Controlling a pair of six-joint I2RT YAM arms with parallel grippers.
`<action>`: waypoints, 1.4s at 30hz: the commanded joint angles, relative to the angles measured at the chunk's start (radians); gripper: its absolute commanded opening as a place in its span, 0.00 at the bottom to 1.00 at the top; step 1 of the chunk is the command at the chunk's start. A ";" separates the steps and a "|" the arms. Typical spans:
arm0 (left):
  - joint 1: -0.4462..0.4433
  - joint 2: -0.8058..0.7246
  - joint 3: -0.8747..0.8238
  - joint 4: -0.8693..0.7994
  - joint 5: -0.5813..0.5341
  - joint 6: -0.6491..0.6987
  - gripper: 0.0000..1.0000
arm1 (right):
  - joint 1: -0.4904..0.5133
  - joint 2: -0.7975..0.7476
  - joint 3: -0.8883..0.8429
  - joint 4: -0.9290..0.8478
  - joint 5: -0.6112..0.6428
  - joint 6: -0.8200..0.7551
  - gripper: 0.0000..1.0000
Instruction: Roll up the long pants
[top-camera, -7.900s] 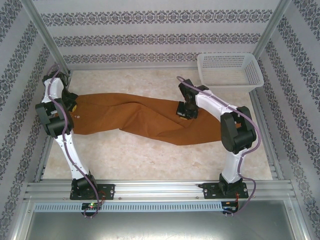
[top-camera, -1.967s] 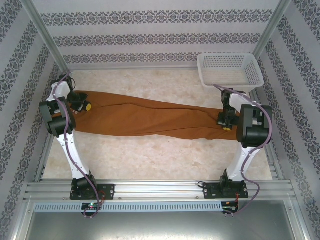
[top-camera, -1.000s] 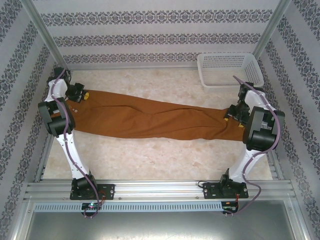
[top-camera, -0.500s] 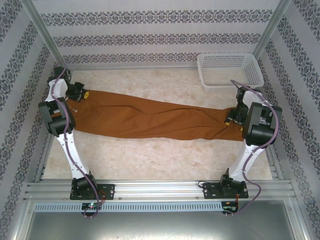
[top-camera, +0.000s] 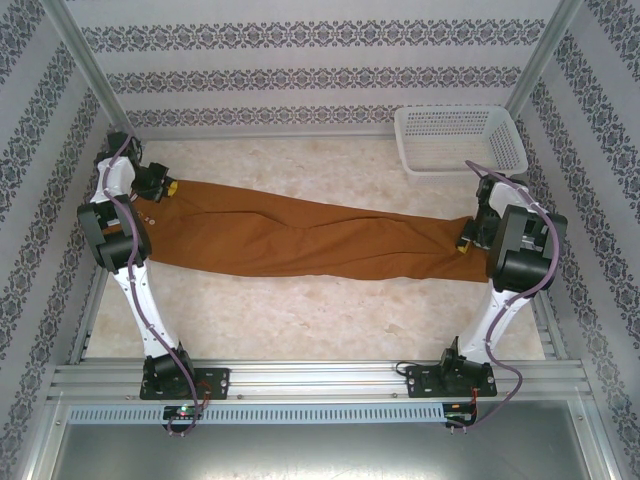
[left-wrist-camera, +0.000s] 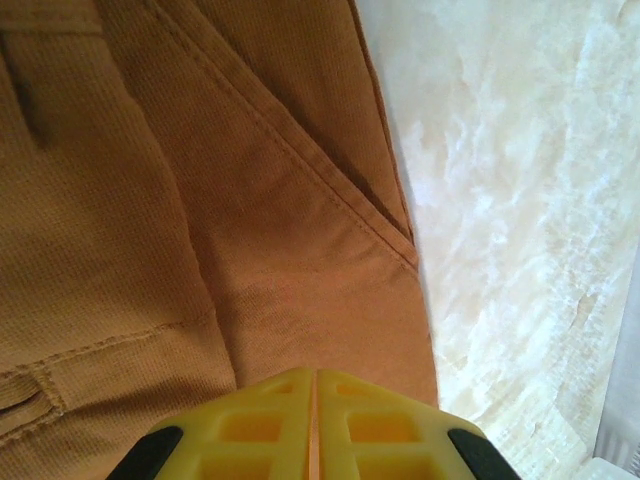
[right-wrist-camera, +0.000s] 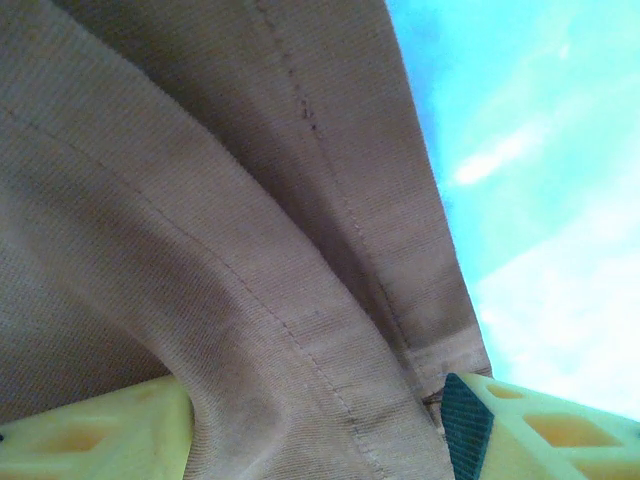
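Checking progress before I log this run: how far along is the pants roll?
Done: the long pants lie stretched flat across the table, waist left, cuffs right. In hand: left gripper shut at the waistband corner; right gripper has the cuff hem bunched between its fingers, not yet gripped. Left: all the rolling; no turn of cloth is started at either end.

- We see a left arm and a right arm made of slim white links, with black bases bolted onto the aluminium rail
- Farther from the rail, each arm carries bulky black joint housings
- A purple cable runs along each arm from the rail
- The fingers are yellow plastic with square moulded pockets and black corner patches
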 joint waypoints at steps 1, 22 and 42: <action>-0.011 0.024 0.029 0.006 0.005 -0.005 0.10 | -0.006 0.019 -0.029 -0.005 0.022 0.000 0.67; -0.012 0.020 0.065 -0.022 0.003 0.002 0.10 | 0.022 -0.112 0.009 -0.123 0.030 -0.015 0.00; -0.012 0.073 0.131 0.001 -0.010 -0.044 0.08 | -0.127 -0.226 -0.080 -0.202 0.213 0.025 0.00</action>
